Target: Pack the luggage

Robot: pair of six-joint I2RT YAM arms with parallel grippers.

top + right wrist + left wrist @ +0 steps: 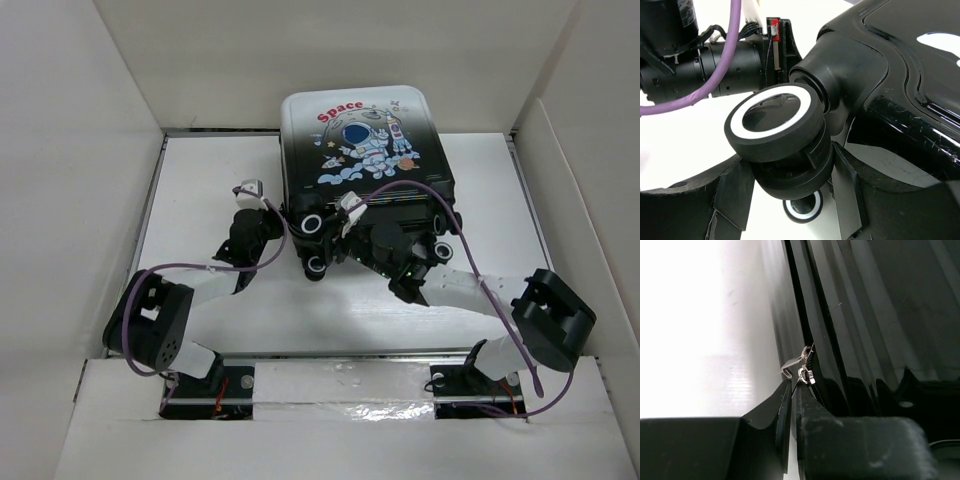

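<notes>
The luggage (365, 130) lies flat and closed at the back middle of the table, astronaut print up, wheels toward me. My left gripper (283, 213) is at its near left corner. In the left wrist view the gripper (791, 385) is shut, with its tips pinched on a silver zipper pull (804, 374) on the black side seam (850, 315). My right gripper (322, 232) is at the near left wheel. In the right wrist view the gripper (790, 185) has a finger against each side of a black twin wheel (772, 120) with a white ring.
White cardboard walls (80, 120) enclose the table on the left, back and right. A second wheel (802, 207) shows below the held one, and more wheels (440, 222) sit at the case's near right corner. The left arm's wrist (705, 65) and a purple cable (715, 75) are close beside the right gripper.
</notes>
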